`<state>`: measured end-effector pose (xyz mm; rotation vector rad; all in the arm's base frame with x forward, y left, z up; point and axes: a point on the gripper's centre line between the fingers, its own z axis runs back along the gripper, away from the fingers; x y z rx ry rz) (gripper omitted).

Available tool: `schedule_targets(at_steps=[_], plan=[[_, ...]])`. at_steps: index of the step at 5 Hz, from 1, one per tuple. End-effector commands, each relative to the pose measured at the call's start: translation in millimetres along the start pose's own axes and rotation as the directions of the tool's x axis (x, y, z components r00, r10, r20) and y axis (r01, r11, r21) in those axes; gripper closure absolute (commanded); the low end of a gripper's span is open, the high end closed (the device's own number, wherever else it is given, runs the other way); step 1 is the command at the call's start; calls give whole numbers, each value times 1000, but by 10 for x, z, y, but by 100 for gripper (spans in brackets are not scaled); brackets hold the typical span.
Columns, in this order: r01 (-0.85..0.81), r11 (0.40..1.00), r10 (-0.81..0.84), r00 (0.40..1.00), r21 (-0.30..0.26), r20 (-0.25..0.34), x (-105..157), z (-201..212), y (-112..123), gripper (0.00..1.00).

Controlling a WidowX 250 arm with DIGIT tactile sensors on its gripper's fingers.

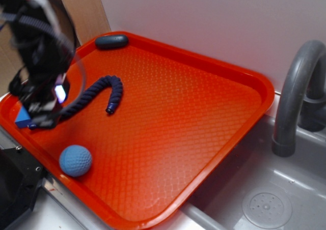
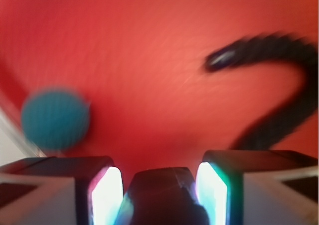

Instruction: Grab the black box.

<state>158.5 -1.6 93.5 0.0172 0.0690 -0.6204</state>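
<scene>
In the wrist view the black box [image 2: 159,197] sits between my two lit fingers, and both pads press against its sides. My gripper [image 2: 159,172] is shut on it. In the exterior view the gripper [image 1: 48,113] is over the left corner of the orange tray [image 1: 265,87], blurred by motion, and the box itself is hidden behind the fingers. The tray floor shows well below the box in the wrist view.
A blue dimpled ball [image 1: 75,160] lies near the tray's front edge, also in the wrist view [image 2: 55,118]. A dark blue rope [image 1: 99,92] curls beside the gripper. A flat blue block [image 1: 22,119] sits at the left rim, a grey-blue pebble [image 1: 111,41] at the back. A sink and faucet [image 1: 295,87] are on the right.
</scene>
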Motion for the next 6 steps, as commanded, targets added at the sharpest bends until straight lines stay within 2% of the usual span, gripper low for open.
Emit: schedule_targets(at_steps=[1,2,3,4,5,6], plan=[[-337,942,336,941,3,27,387,450,162,100],[-435,898,439,896,-67,70,321,457,289,100],[-444,895,446,893,-49,59,311,413,390,100],[-423,906,423,904,-14,60,453,470,308,100],[-403,915,400,912,13,90,567,530,233,100],[-414,910,412,908,9,71,566,476,274,100]])
